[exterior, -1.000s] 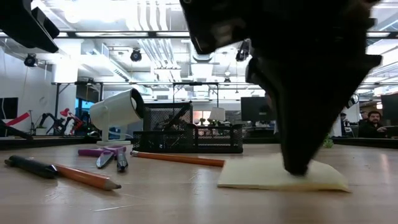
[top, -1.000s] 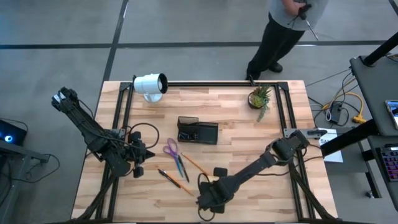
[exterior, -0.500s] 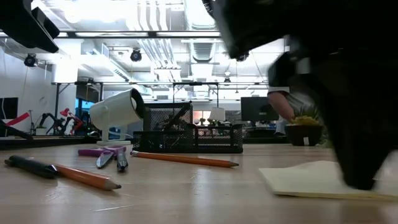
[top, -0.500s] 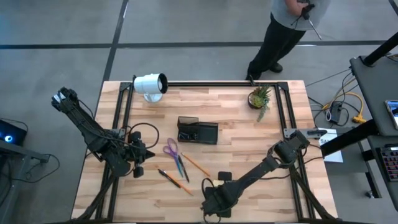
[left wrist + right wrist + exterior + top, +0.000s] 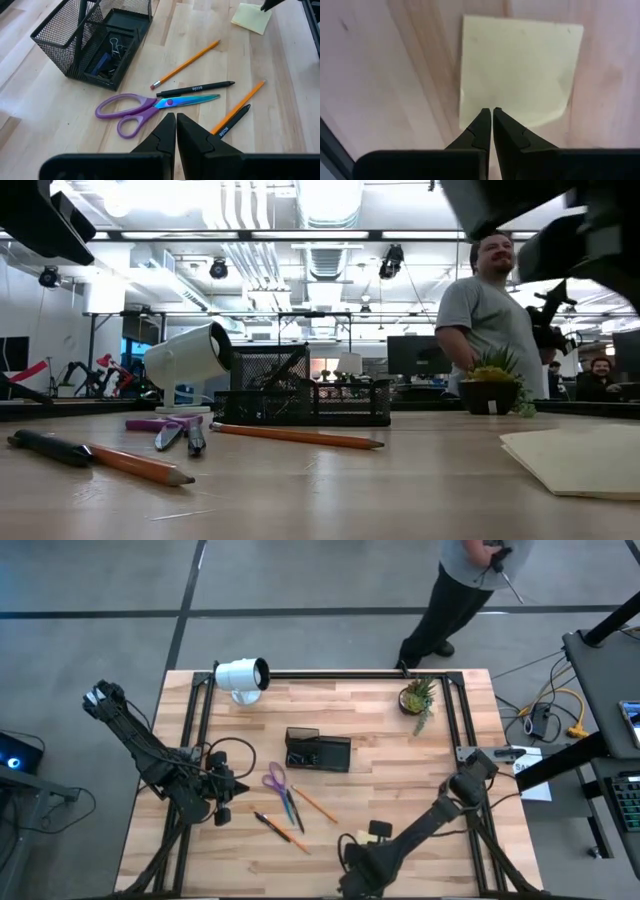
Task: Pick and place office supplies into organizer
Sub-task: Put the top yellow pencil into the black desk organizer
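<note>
Although the organizer [image 5: 317, 750] near the worktop's centre already holds some binder clips and small bits, most supplies are judged still outstanding: the scissors [image 5: 150, 107], two orange pencils [image 5: 186, 64] and two black pens [image 5: 196, 89] lie loose just beside it toward the near edge; the sticky-note pad [image 5: 517, 70] lies flat near the near edge. Right gripper [image 5: 491, 125] sits clenched and empty at the pad's edge; left gripper [image 5: 176, 131], also clenched and empty, waits near the left edge, left of the scissors.
</note>
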Tool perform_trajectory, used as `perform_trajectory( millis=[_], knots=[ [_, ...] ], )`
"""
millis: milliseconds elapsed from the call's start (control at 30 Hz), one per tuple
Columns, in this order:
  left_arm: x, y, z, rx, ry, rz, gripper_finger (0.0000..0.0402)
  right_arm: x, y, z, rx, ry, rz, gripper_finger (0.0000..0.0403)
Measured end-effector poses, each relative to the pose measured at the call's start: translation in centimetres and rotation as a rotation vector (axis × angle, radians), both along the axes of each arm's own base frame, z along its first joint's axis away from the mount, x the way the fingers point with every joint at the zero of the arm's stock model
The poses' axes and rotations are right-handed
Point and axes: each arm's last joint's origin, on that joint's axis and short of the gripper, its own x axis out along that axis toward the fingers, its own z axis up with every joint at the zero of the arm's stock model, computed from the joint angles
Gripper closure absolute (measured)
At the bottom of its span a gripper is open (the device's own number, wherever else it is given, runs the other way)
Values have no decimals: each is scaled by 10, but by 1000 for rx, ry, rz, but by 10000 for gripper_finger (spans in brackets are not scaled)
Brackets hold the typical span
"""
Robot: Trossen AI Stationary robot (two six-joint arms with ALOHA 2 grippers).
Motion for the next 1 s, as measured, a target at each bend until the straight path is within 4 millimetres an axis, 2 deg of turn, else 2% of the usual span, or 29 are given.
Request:
perform_trajectory(
  millis=[333, 500, 700, 1000],
  knots=[
    [0, 0, 0, -4, -3, 0, 402, -15, 8, 3, -66, 9, -102, 394],
    [1, -1, 2, -21, -22, -2, 402, -14, 7, 8, -95, -41, -151, 394],
    [1, -1, 2, -23, -24, -2, 402, -15, 2, 25, -134, -134, -201, 394],
    [2, -2, 3, -36, -39, -4, 402, -16, 1, 27, -152, -144, -214, 394]
  ],
)
